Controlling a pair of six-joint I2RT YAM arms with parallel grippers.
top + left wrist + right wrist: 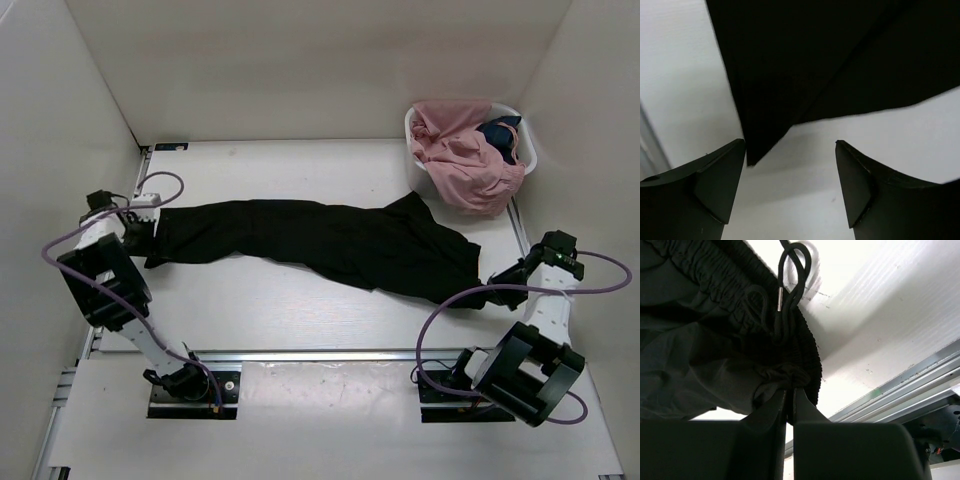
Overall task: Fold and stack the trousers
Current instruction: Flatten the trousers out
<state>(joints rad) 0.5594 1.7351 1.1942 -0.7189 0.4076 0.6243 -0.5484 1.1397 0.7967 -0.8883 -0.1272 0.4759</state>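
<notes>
At the near right of the table (300,320), the right gripper (790,390) is pressing its fingers together on the black trousers (330,240). It is pinching the gathered elastic waistband (795,357) right at its fingertips, and the black drawstring (788,285) is looping out just beyond the grip. A metal rail (900,395) is running along the table edge beside it. Over by the left edge, the left gripper (790,145) is hovering with its fingers spread wide and gripping nothing. The corner of a trouser-leg hem is lying on the table just ahead of the gap, close beside the left finger; whether it is touching that finger cannot be told. Between the two grippers the trousers are stretching across the middle of the table, legs running toward the left edge and waist sitting toward the right edge. At the far right corner a white laundry basket (528,152) is holding a pink garment (465,165) and a dark blue cloth (500,135), with the pink garment spilling over the rim near the trousers' far hip.
</notes>
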